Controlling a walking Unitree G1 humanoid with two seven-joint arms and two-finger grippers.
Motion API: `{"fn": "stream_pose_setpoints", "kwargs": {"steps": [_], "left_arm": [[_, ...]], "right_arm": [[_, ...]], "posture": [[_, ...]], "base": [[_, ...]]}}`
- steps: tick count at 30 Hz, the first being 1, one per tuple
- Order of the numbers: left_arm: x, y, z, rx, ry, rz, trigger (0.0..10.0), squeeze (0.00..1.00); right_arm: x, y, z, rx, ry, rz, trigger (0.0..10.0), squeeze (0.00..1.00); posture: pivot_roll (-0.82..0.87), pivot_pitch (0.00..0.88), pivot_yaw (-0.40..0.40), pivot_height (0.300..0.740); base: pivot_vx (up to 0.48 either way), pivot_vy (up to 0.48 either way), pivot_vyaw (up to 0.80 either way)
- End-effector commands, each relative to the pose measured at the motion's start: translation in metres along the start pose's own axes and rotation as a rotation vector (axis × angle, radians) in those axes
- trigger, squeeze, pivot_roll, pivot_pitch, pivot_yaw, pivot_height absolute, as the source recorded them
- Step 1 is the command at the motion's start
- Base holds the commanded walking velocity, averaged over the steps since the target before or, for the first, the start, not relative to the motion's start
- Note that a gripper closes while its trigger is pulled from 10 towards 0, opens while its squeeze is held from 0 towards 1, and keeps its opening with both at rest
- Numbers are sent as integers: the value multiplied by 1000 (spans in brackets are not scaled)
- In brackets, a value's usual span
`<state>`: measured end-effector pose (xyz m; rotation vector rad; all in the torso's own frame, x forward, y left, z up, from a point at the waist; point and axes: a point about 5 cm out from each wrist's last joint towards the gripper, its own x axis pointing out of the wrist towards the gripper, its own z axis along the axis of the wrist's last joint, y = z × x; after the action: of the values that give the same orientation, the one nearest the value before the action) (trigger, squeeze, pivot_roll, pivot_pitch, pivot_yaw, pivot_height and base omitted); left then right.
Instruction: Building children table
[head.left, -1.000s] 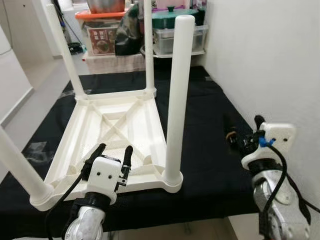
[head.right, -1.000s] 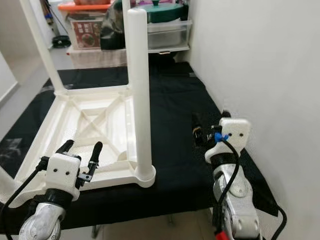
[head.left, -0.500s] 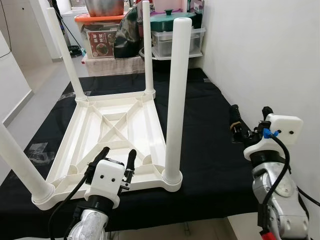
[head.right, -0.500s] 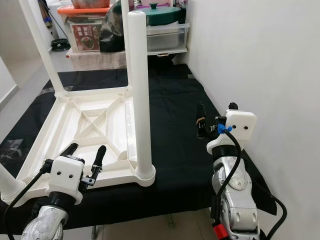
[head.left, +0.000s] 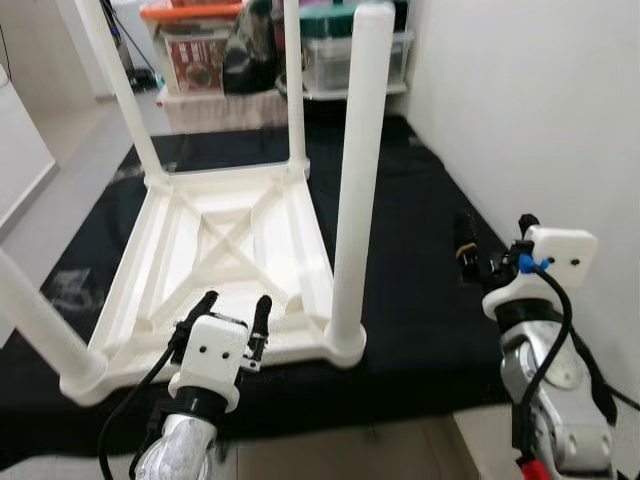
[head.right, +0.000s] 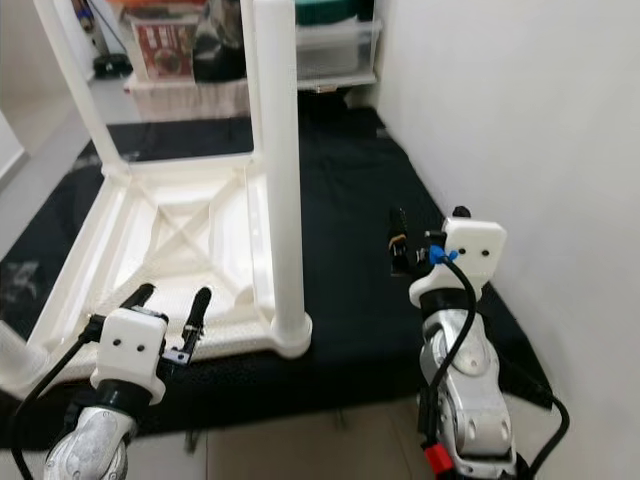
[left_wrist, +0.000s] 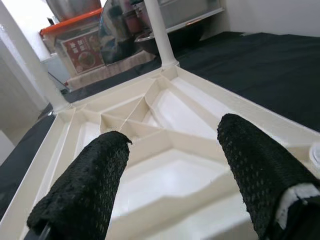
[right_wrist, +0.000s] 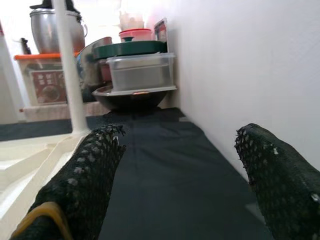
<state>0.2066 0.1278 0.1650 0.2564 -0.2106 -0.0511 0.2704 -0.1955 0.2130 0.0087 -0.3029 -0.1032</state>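
A white plastic children's table lies upside down on a black cloth, with its legs pointing up. The near right leg stands tall in its corner socket. My left gripper hovers open at the table's near edge with nothing between its fingers. In the left wrist view the fingers frame the ribbed underside. My right gripper is open over the cloth, to the right of the table and close to the wall. Its fingers point along the cloth.
A white wall runs close along the right. Storage boxes, a clear bin and pots stand behind the cloth. Bare floor lies at the left. The cloth's near edge is just below the table.
The whole picture has shifted, so the camera moved. Both grippers remain open and hold about the same places relative to the table.
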Motion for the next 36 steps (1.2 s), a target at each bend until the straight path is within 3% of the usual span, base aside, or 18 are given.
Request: {"fn": "stream_pose_setpoints", "kwargs": {"steps": [1,20,25,27,28,30,33,36], "left_arm": [[-1,2,-4,6,23,8,10000,0],[4,6,1,5,4,31,10000,0],[4,7,3,-2,1,41,10000,0],[-1,3,1,-42,29,15,10000,0],[-1,3,1,-42,29,15,10000,0],[-8,-1,-4,-94,75,-22,10000,0],[-14,1,-7,-84,88,-36,10000,0],[-17,4,-12,-82,107,-26,10000,0]], "right_arm": [[0,2,-3,-2,21,3,10000,0],[8,4,6,41,1,18,10000,0],[-2,11,-9,1,57,88,10000,0],[-27,26,-37,-73,198,223,10000,0],[-27,26,-37,-73,198,223,10000,0],[-48,37,-57,-87,313,304,10000,0],[-52,36,-61,-149,316,255,10000,0],[-49,35,-58,-129,276,282,10000,0]], "posture": [[41,32,-14,740],[37,27,-20,740],[34,22,-22,740],[30,18,-23,740],[30,18,-23,740],[32,15,-24,740],[31,12,-21,740],[29,3,-19,740]], "base": [[-334,0,0],[-18,0,0],[0,0,0],[0,0,0],[0,0,0],[0,0,0],[0,0,0],[0,0,0]]}}
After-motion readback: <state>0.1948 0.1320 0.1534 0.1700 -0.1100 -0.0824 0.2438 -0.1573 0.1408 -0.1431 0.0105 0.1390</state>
